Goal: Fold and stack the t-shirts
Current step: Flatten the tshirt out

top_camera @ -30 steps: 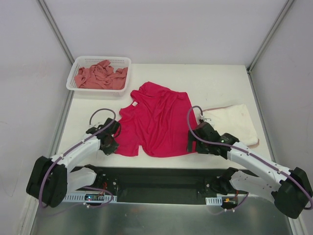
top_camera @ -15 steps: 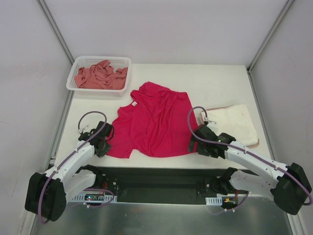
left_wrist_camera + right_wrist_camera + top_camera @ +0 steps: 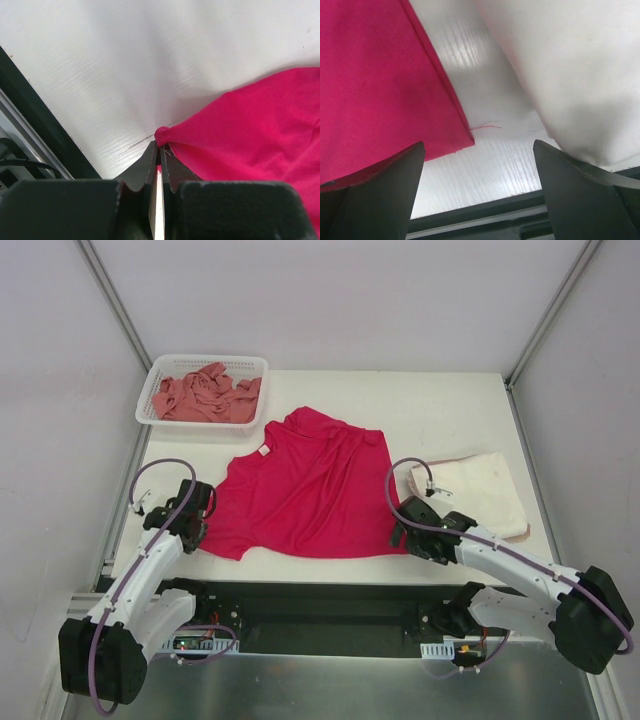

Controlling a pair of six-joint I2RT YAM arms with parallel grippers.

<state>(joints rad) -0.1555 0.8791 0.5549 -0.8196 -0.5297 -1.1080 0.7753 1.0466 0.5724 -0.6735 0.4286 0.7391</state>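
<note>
The magenta-red t-shirt lies spread across the middle of the table. My left gripper is shut on its near left corner, which shows pinched between the fingers in the left wrist view. My right gripper is open and empty just above the table at the shirt's near right corner. The cream-white t-shirt lies folded at the right, and it also shows in the right wrist view. The salmon-pink t-shirt lies crumpled in the basket.
The white mesh basket stands at the back left of the table. The black front rail runs along the table's near edge. Grey walls close in on both sides.
My left gripper has pulled the shirt's near left corner out to the left, and the shirt has spread wider and flatter. My right gripper has stayed at the near right corner.
</note>
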